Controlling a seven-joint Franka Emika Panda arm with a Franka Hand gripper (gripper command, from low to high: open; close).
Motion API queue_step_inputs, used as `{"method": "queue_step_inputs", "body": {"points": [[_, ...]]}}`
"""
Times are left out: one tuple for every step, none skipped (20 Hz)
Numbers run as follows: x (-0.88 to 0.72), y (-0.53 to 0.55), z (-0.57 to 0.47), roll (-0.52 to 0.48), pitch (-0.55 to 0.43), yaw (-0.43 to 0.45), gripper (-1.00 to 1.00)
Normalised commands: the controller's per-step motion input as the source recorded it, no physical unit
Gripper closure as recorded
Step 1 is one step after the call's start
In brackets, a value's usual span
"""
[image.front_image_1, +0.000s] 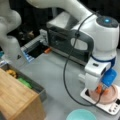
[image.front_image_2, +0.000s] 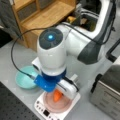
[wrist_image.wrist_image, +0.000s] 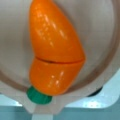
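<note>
Orange carrot (wrist_image.wrist_image: 55, 51) | over pink pan (image.front_image_2: 50, 105) on hob (image.front_image_2: 71, 106) | claw (image.front_image_2: 58, 96) low at carrot, release unclear

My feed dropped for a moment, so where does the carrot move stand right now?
Looks done: the orange toy carrot with a green stub is already over the pale pink pan sitting on the white portable hob. In hand: the gripper is low over that pan, right at the carrot. Left: I cannot tell whether the carrot is released; the gripper has yet to lift clear.
</note>
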Motion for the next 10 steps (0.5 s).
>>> {"method": "queue_step_inputs", "body": {"points": [[-0.63,-0.17,0.23,-0.081,-0.084,0.184,-1.0],[-0.65,-0.15,0.2,-0.07,-0.078,0.192,-1.0],[-0.68,-0.14,0.18,-0.062,-0.09,0.198,-1.0],[-0.68,-0.13,0.15,-0.055,-0.101,0.19,-1.0],[-0.67,-0.12,0.08,-0.031,-0.119,0.214,-1.0],[-0.66,-0.12,0.02,-0.019,-0.132,0.225,-1.0],[-0.65,-0.12,0.0,-0.013,-0.141,0.215,-1.0],[-0.66,-0.13,-0.02,-0.011,-0.142,0.213,-1.0],[-0.69,-0.14,-0.01,-0.009,-0.137,0.227,-1.0],[-0.72,-0.15,0.01,-0.005,-0.135,0.232,-1.0]]}}
